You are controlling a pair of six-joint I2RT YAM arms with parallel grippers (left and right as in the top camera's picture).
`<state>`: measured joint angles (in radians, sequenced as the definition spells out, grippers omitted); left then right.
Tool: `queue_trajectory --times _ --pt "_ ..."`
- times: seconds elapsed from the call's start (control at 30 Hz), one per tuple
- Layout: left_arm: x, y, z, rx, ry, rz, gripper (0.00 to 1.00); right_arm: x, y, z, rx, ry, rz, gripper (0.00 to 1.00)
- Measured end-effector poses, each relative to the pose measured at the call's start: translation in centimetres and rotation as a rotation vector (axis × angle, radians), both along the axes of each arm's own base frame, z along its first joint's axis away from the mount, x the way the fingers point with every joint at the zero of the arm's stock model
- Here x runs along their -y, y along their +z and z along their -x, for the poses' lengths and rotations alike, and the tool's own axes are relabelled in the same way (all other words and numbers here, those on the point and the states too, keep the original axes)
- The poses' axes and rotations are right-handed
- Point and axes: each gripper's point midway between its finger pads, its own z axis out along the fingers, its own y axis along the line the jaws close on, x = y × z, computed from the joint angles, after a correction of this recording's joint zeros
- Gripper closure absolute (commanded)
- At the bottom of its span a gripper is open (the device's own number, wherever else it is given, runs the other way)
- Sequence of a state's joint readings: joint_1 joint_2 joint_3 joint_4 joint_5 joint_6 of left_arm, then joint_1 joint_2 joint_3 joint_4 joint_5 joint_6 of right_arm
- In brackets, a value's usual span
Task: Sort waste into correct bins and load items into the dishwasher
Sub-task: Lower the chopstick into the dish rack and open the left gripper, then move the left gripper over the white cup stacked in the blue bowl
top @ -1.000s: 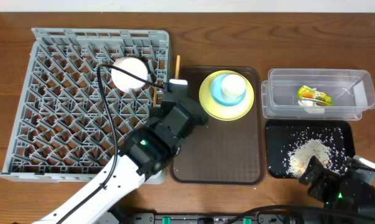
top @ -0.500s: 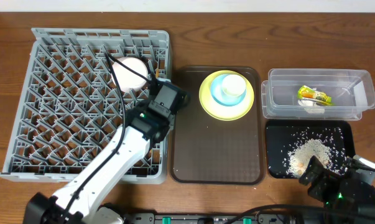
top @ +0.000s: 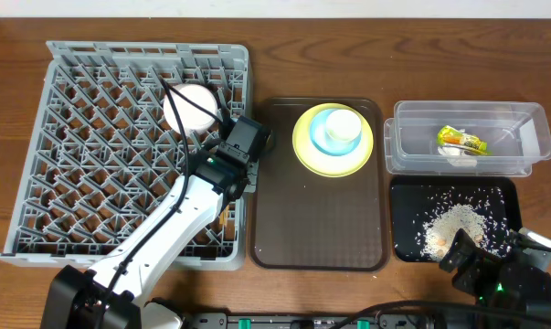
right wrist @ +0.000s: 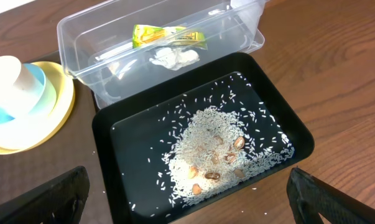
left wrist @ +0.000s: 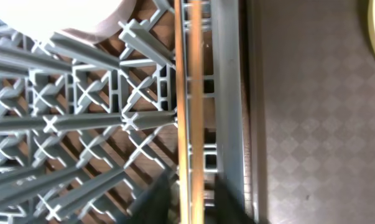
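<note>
The left gripper (left wrist: 191,198) is letting go of the thin, smooth wooden chopsticks (left wrist: 190,93) between its dark fingers. The sticks are pointing toward 12 o'clock along the grey lattice dish rack's (left wrist: 81,118) 3 o'clock rim. The right gripper (right wrist: 190,196) is hanging released.

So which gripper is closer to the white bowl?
Left. The left gripper, letting go of chopsticks, is at the dish rack's right edge, close by the white bowl; the right gripper is far off at the black tray's near end.

A brown wood table (top: 10,292) fills the view, grain running side to side. At 12 o'clock a pale strip (top: 348,7) lines its far edge. Light is even.
</note>
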<state>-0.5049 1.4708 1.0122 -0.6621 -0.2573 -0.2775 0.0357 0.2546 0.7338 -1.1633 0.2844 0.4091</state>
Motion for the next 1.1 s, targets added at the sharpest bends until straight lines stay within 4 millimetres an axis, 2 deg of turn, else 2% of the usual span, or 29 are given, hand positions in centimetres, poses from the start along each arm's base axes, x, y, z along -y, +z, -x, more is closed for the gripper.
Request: queue_trajectory --times 0.27,0.4,0.6,0.67,0.73,0.8,0.93,1.1 --pt "0.0 0.3 -0.3 0.016 0.004 0.006 0.67 0.0 0.0 0.0 0.000 0.000 0.000 0.01" --pt "0.4 1.1 0.1 0.020 0.008 0.055 0.67 0.0 0.0 0.0 0.000 0.000 0.000 0.01" --pt "4.8 4.8 0.2 0.022 -0.051 0.312 0.68 0.0 0.0 0.0 0.000 0.000 0.000 0.01" --pt "5.8 5.3 0.3 0.015 -0.052 0.372 0.74 0.0 0.0 0.0 0.000 0.000 0.000 0.01" --pt "6.8 5.4 0.5 0.003 -0.050 0.416 0.87 0.0 0.0 0.0 0.000 0.000 0.000 0.01" --pt "8.0 5.4 0.5 0.000 -0.064 0.448 0.92 0.0 0.0 0.0 0.000 0.000 0.000 0.01" --pt "10.7 4.4 0.3 -0.014 -0.103 0.484 0.92 0.0 0.0 0.0 0.000 0.000 0.000 0.01" --pt "14.8 1.1 -0.9 -0.030 -0.144 0.506 0.92 0.0 0.0 0.0 0.000 0.001 0.000 0.01"
